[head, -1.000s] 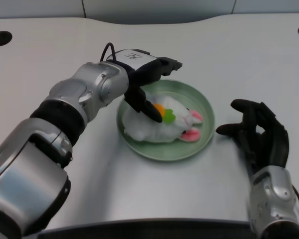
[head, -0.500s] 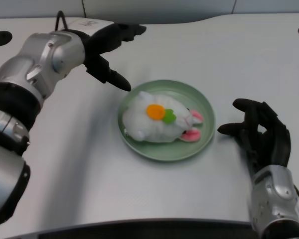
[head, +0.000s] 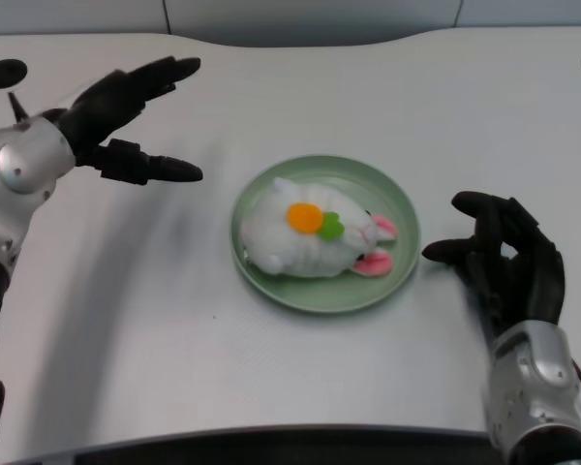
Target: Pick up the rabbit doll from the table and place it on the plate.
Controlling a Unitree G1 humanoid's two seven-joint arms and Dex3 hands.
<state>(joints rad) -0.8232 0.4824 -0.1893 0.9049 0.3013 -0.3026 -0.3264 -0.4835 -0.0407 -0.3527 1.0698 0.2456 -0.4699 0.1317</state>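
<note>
White rabbit (head: 315, 237) lies on its side inside the green plate (head: 399, 208) on the bench (head: 271, 378), with an orange and green patch on top. The left hand (head: 111, 121) is well apart to the left, holding nothing, its fingers (head: 165, 172) spread. Its forearm is cut off at the edge.
</note>
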